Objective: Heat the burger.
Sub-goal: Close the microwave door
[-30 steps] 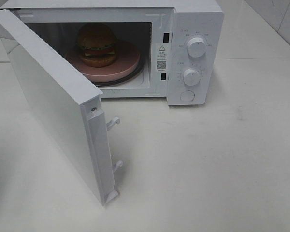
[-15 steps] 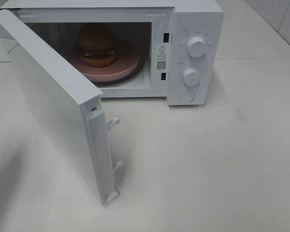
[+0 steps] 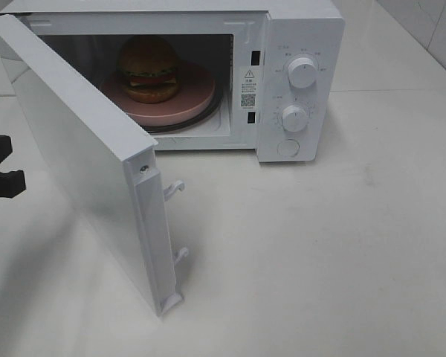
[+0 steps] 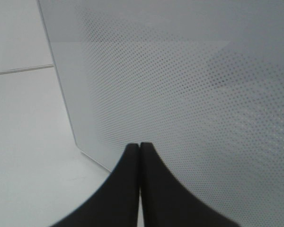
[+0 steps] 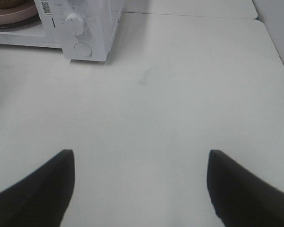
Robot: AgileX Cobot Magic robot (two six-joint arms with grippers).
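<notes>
The tall golden-bunned burger [image 3: 149,68] sits in the white microwave [image 3: 306,30]; our pressed-together left gripper [image 4: 140,146] could skid off its open door [image 3: 82,171]; right gripper [image 5: 142,153] spread.

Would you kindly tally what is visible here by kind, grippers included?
Microwave: 1
Burger: 1
Pink plate: 1
Dials: 2, upper dial, lower dial
Round button: 1
Grippers: 2, left gripper, right gripper
Total: 8
</notes>
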